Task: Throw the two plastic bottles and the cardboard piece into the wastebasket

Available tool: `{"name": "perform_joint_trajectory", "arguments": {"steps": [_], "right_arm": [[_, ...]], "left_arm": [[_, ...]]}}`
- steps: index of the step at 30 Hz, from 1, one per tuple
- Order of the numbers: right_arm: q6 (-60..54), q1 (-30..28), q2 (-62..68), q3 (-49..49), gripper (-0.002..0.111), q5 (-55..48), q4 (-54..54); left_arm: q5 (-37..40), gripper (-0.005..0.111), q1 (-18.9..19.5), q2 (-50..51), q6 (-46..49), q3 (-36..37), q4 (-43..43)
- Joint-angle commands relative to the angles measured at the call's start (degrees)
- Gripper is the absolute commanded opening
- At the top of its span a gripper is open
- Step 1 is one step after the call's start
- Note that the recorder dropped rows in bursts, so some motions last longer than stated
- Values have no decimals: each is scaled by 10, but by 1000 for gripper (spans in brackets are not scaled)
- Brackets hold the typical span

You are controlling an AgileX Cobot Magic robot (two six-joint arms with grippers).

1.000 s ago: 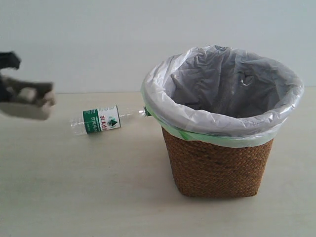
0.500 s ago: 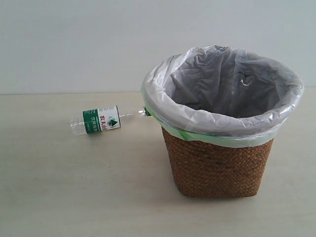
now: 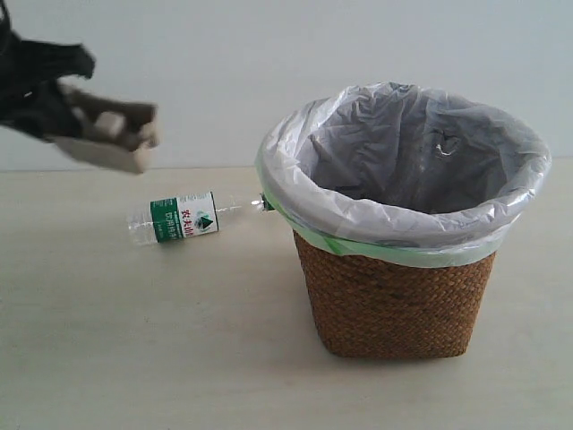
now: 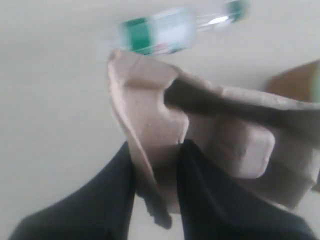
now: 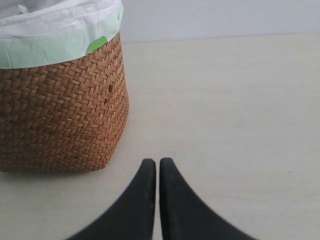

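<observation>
Cardboard tray [image 3: 106, 134] sits clenched by one wall in my left end effector [image 4: 156, 155], well short of the wastebasket [image 3: 394, 305]; I let go now, mid-swing, to throw it in from here.

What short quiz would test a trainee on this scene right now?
1. True or false: the left hand holds the cardboard piece in the air.
2. In the exterior view, where is the green-labelled bottle relative to the wastebasket? A) inside it; B) lying on the table to its left; C) standing to its right.
3. Fill in: the right hand is ___ and holds nothing.
Key: 1 true; 2 B; 3 shut.
</observation>
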State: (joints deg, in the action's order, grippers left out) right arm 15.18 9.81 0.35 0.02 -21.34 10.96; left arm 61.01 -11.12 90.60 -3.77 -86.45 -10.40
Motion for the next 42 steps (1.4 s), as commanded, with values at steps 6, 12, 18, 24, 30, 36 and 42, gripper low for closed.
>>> {"name": "perform_joint_trajectory", "arguments": {"steps": [6, 12, 18, 24, 30, 36, 42], "right_arm": [[1, -1, -3, 0, 0, 1, 1], [1, -1, -3, 0, 0, 1, 1], [1, -1, -3, 0, 0, 1, 1], [1, -1, -3, 0, 0, 1, 1], [2, -1, -3, 0, 0, 1, 1], [2, -1, -3, 0, 0, 1, 1], [2, -1, -3, 0, 0, 1, 1]], "left_arm": [[-77, 81, -35, 68, 319, -132, -713], [-45, 109, -24, 71, 236, -142, -617], [25, 106, -15, 77, 46, -142, -181], [90, 105, -15, 108, -4, -141, 80], [90, 105, -16, 170, 81, -141, 104], [84, 105, -16, 239, 238, -141, 104], [9, 105, -16, 272, 345, -141, 104]]}}
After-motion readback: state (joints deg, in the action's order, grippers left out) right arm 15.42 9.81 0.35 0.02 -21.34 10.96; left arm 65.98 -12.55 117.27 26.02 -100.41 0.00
